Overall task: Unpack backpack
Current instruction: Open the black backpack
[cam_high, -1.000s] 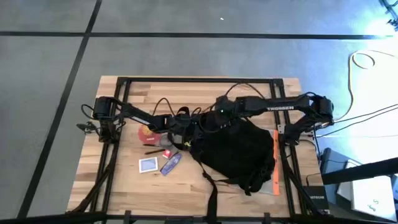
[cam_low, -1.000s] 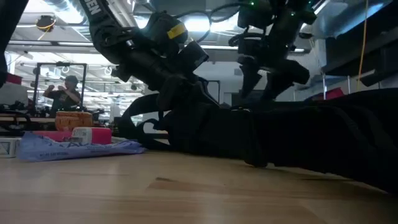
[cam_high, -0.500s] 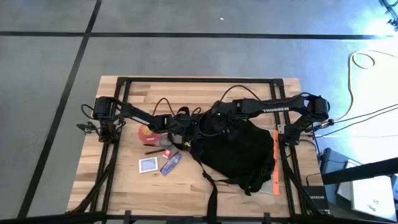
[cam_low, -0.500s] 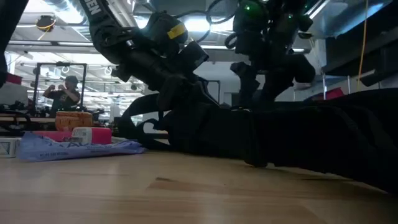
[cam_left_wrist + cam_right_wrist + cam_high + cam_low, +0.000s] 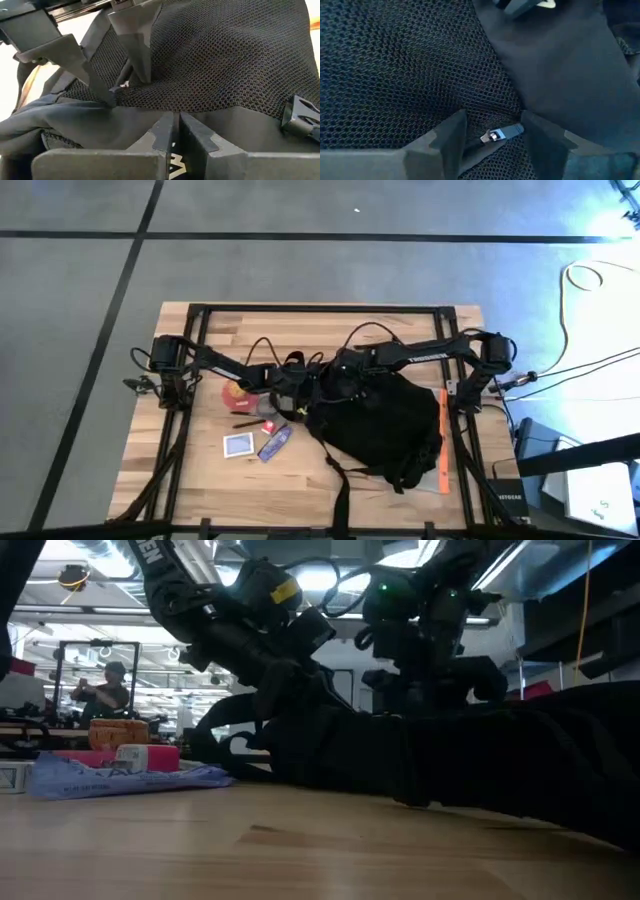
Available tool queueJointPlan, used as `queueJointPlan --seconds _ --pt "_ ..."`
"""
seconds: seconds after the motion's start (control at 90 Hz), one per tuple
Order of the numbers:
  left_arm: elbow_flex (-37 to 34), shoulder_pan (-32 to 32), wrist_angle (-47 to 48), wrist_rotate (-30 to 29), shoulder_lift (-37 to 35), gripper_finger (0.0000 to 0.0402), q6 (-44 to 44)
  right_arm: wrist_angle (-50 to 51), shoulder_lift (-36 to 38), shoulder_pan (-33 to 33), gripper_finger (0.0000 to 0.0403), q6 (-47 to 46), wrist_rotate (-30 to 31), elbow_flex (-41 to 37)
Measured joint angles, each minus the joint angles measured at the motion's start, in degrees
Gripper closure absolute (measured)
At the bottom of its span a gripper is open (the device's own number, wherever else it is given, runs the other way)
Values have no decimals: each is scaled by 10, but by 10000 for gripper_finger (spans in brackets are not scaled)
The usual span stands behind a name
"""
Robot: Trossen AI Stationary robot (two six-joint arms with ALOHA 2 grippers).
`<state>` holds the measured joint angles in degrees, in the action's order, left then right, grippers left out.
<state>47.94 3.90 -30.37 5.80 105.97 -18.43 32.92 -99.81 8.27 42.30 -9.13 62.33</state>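
My left hand (image 5: 175, 131) pinches the backpack (image 5: 385, 425) fabric, fingers closed. My right hand (image 5: 490, 136) hovers open over the mesh, straddling a zipper pull (image 5: 501, 133).

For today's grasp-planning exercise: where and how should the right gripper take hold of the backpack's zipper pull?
Grip the small metal zipper pull by its flat tab, coming straight down onto the backpack. It lies flat on the mesh between the open right gripper fingers, so closing should pinch it.
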Motion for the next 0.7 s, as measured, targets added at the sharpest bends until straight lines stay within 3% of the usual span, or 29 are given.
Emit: queueJointPlan --seconds 0.478,0.7 --pt "0 0 0 0 0 385 0 45 1 0 330 17 4 1" --pt "0 0 1 0 0 385 0 89 1 0 349 21 32 34"
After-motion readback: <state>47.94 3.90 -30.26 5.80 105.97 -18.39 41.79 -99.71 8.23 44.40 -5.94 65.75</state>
